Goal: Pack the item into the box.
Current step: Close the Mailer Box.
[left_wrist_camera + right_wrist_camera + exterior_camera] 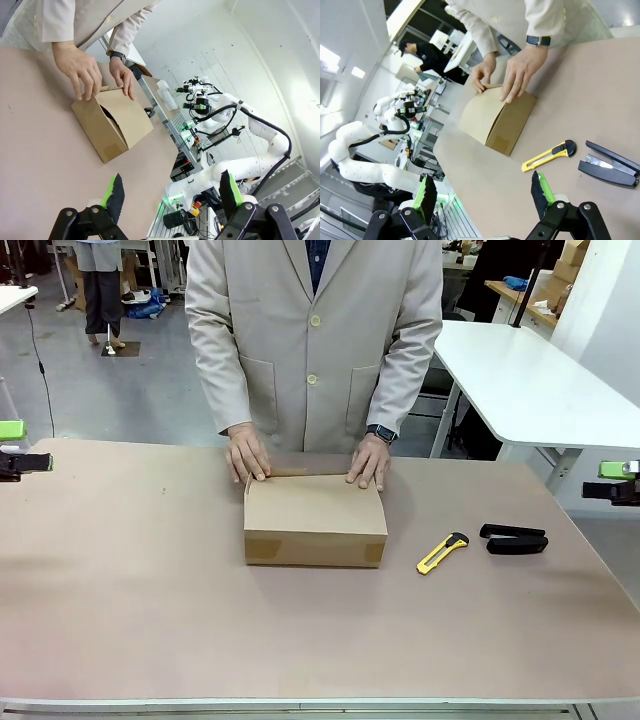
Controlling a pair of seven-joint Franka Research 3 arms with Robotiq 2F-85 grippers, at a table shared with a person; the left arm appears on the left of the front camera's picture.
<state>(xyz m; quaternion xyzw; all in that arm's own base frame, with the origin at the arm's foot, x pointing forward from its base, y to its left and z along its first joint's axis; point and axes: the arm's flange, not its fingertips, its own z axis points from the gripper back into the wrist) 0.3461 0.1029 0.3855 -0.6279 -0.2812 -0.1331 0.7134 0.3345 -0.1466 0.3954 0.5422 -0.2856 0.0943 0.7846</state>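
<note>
Hands flat on box lid.

The left gripper and right gripper are hovering at opposite sides of the surface, jaws standing wide apart and holding nothing. The person's hands are pressing down side by side, fingers spread, palms facing downward.

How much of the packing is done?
Nearly all. The brown cardboard box has its lid down, something dark just visible inside through a side gap. The person's hands press its far edge. Both grippers, left and right, hang open, away. Left: finish closing.
</note>
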